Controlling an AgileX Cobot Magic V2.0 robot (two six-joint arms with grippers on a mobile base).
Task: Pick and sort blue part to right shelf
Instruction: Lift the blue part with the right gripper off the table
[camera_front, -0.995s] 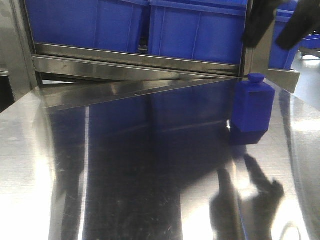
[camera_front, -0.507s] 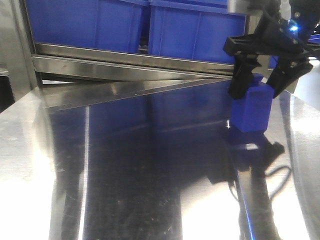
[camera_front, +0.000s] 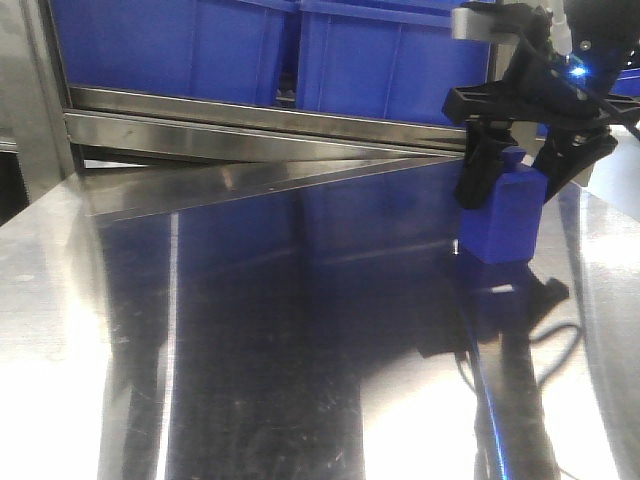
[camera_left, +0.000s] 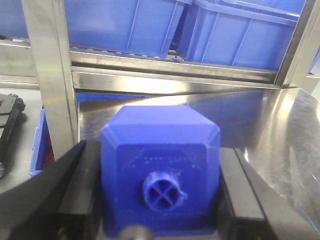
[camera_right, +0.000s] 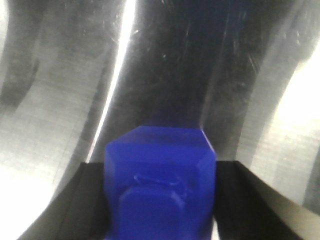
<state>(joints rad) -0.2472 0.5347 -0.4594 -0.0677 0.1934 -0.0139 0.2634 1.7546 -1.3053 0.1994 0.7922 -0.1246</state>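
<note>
A blue part, a blocky piece with a small stub on top, stands upright on the steel table at the far right. My right gripper comes down over it, and its black fingers press against both sides of the upper half. The right wrist view shows the same part from above, gripped in the right gripper. My left gripper is outside the front view. It is shut on a second blue part, whose round cross-ribbed stub faces the camera.
A steel shelf rail runs along the back of the table, with blue bins above it. A metal post stands left of the left gripper, with a lower blue bin beside it. The table's right edge lies close to the part.
Two seconds ago my right gripper hung open above the part. It came down around the part within the next second and has since stayed there, its fingers against the part's sides.
</note>
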